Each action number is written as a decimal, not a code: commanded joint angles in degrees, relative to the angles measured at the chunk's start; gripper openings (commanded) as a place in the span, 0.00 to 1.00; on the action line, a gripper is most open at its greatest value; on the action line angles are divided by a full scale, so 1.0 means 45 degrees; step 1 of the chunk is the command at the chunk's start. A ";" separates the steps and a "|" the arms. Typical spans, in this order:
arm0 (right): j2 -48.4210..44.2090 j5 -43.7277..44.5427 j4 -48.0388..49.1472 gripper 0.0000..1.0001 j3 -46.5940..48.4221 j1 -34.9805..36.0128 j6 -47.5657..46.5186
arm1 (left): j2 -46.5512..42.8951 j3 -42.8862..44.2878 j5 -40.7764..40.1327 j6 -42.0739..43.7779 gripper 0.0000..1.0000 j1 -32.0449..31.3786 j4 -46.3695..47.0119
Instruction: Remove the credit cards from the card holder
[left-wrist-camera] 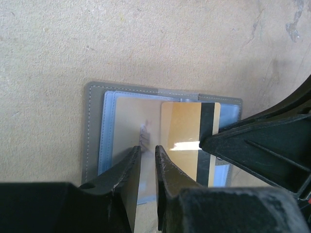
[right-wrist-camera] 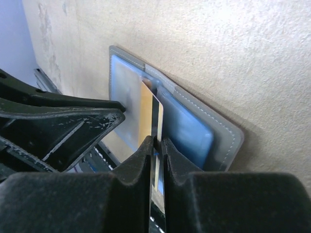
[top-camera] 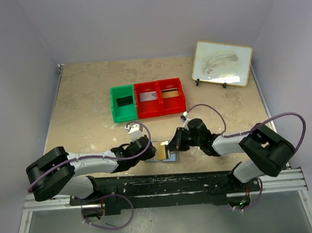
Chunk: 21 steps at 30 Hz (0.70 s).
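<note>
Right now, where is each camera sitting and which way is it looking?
Top camera: above and behind the arms, looking down at the table; shows both arms, the left gripper and right gripper.
Left wrist: on the left arm, looking along its own fingers down at the open card holder.
Right wrist: on the right arm, looking along its fingers, which pinch the gold credit card.
Shared: both wrist views show the card holder, the card and the other arm's gripper.

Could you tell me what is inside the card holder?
A gold, dark-striped card, pinched by the right gripper, among clear sleeves; whatever lies under them is covered.
</note>
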 commanded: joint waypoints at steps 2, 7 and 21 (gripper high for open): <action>0.0448 -0.0273 0.1041 0.18 0.0060 -0.0025 0.0005 | 0.0099 -0.0022 0.0233 0.0159 0.15 0.0014 -0.0326; 0.0822 -0.0968 0.2000 0.20 -0.0042 0.0004 0.0044 | 0.0083 -0.0129 0.0248 0.0120 0.15 0.0014 -0.0265; 0.1526 -0.1625 0.3339 0.12 -0.0261 0.0008 0.0208 | 0.0080 -0.0096 0.0250 0.0122 0.14 0.0014 -0.0320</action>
